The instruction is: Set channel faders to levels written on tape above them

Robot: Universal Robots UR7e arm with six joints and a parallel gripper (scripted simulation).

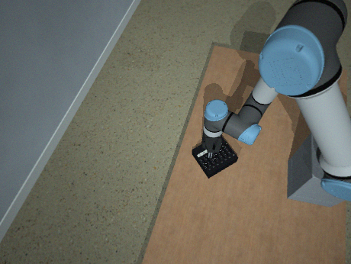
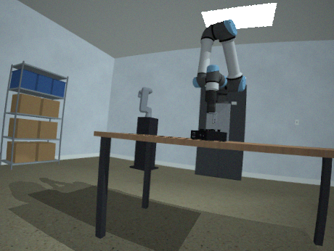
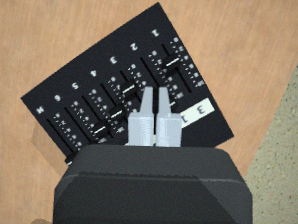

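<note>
The black lighting desk lies flat on the wooden table, turned at an angle in the wrist view, with several faders in a row and a white tape strip near its lower right corner. It also shows in the top view near the table's left edge, and in the exterior view. My gripper is nearly shut and empty, its fingertips slightly apart above the middle faders. In the top view the gripper hangs over the desk's left part. The written levels are too small to read.
The table's edge and the floor lie close to the right of the desk in the wrist view. The arm's grey base block stands at the right of the table. A shelf with boxes stands far off at the wall.
</note>
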